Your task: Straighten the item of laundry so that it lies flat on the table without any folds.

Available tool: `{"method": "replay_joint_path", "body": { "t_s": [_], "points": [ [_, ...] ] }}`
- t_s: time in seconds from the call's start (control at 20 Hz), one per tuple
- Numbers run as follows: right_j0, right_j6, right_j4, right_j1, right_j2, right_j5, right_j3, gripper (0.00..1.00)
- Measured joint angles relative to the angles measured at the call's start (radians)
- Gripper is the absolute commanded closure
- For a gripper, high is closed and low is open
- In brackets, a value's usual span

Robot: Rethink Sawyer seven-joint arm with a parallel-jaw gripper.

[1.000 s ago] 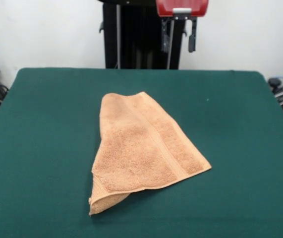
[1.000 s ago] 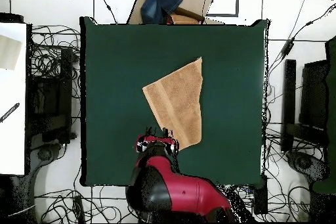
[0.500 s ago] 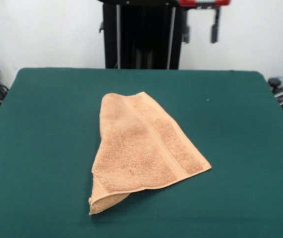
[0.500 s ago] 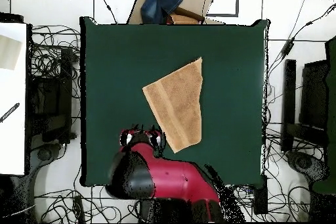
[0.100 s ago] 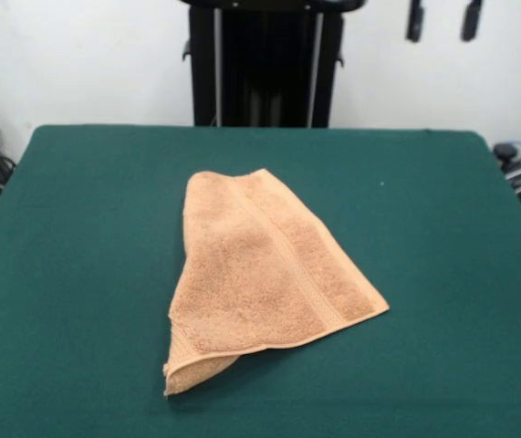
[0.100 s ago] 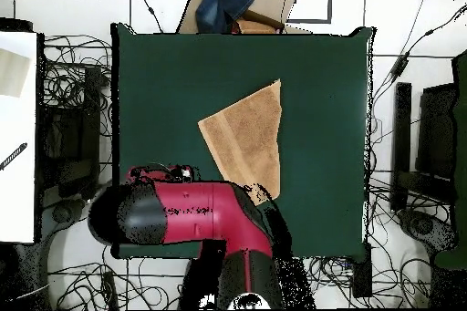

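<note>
Both views are evenly and brightly lit, with soft diffuse light and no hard beam from any one side. In the front view the table (image 5: 78, 228) shows a matte dark green with no glare, slightly paler toward its far edge. The towel (image 5: 265, 274) casts only a thin, soft shadow along its near edge, darkest under the lifted folded corner at the lower left. The white wall behind is bright but not blown out. Terry texture and the woven band read clearly, so focus is good. In the overhead view the table (image 6: 164, 79) looks flat and uniform, and the towel (image 6: 246, 139) shows less texture.
</note>
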Motion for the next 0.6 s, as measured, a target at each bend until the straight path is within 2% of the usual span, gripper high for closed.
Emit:
{"method": "replay_joint_path", "body": {
  "t_s": [0.35, 0.6],
  "points": [
    [-0.020, 0.000, 0.056, 0.037, -0.013, -0.024, -0.101, 0.00],
    [-0.026, 0.000, 0.080, 0.049, -0.020, -0.015, -0.132, 0.00]
  ]
}}
